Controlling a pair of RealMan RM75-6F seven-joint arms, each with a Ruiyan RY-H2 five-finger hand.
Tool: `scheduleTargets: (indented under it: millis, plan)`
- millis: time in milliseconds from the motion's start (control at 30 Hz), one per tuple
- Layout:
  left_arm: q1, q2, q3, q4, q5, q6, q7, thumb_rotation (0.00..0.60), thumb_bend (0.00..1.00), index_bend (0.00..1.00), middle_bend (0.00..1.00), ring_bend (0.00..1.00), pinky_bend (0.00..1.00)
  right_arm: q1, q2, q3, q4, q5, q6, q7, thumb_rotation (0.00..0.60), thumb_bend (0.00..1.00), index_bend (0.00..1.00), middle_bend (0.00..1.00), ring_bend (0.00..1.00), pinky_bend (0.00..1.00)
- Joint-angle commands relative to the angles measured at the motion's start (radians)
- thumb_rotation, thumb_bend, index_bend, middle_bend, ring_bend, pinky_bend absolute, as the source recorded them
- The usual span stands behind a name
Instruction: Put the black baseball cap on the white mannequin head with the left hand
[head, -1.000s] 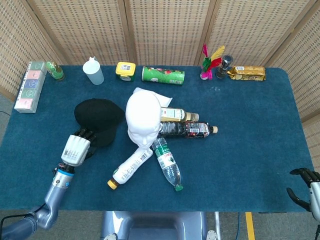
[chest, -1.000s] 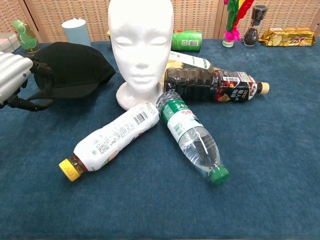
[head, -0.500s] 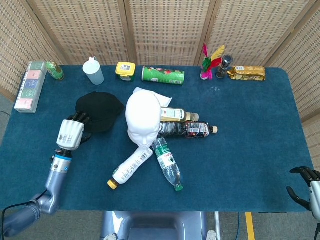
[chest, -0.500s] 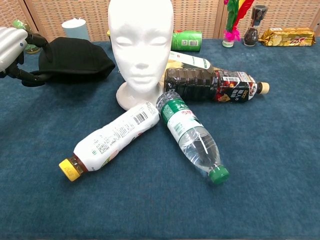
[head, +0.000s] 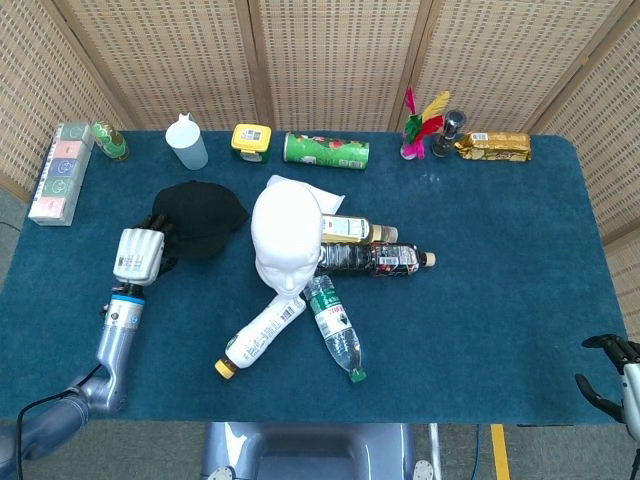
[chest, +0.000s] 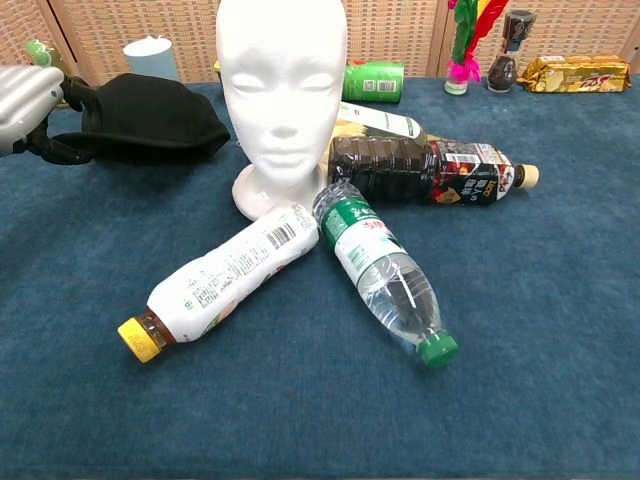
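1. The step in hand looks like the pickup: the left hand (head: 140, 256) grips the near-left edge of the soft black baseball cap (head: 203, 217), its dark fingers (chest: 62, 148) hooked into the fabric. From the chest view the cap seems to sit low, on or barely off the cloth; I cannot tell which.
2. The cap is in the left half of the table, just beside the glossy white mannequin head (head: 286, 232), which stands upright near the table's middle.
3. Next, I judge, the cap must be raised clear above the crown, carried toward the table's middle and lowered open side down.
4. The right hand (head: 612, 372) hangs off the near-right corner, fingers spread, holding nothing.
5. The dark blue cloth-covered table (head: 500, 300) stands before woven wicker screens (head: 330, 60).
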Motion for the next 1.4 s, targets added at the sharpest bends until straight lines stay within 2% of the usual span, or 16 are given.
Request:
scheduleTargets:
  millis: [33,233,500,767,1067,1400]
  plan:
    - [-0.001,0.000,-0.006,-0.005,-0.013,0.001,-0.007,0.600,0.42,0.76,0.47,0.47,0.75,-0.001,0.001,0.000,-0.001,-0.002,0.003,0.001,0.600,0.26,0.39,0.42,0.46,0.48]
    - [0.003,0.019,-0.002,-0.022,0.003,0.055,-0.038,0.600,0.42,0.84,0.58,0.56,0.81,-0.005,0.002,-0.001,-0.003,-0.007,0.009,0.004,0.600,0.26,0.39,0.42,0.46,0.48]
    - [0.014,0.096,0.024,-0.066,0.087,0.201,-0.065,0.600,0.38,0.85,0.59,0.56,0.81,-0.002,-0.002,-0.001,0.000,-0.017,0.008,0.011,0.600,0.26,0.39,0.42,0.46,0.48]
    - [0.007,0.222,0.018,-0.194,0.161,0.321,-0.004,0.600,0.38,0.85,0.60,0.56,0.81,-0.001,-0.010,0.000,0.011,-0.021,0.010,0.024,0.600,0.26,0.39,0.42,0.46,0.48]
    - [-0.019,0.354,-0.021,-0.371,0.222,0.406,0.114,0.600,0.37,0.85,0.60,0.56,0.81,-0.001,-0.016,0.001,0.019,-0.023,0.010,0.034,0.600,0.26,0.39,0.42,0.46,0.49]
    - [-0.114,0.392,-0.079,-0.487,0.266,0.395,0.194,0.600,0.37,0.85,0.60,0.56,0.80,-0.005,-0.017,0.000,0.024,-0.020,0.012,0.041,0.600,0.26,0.39,0.42,0.46,0.49]
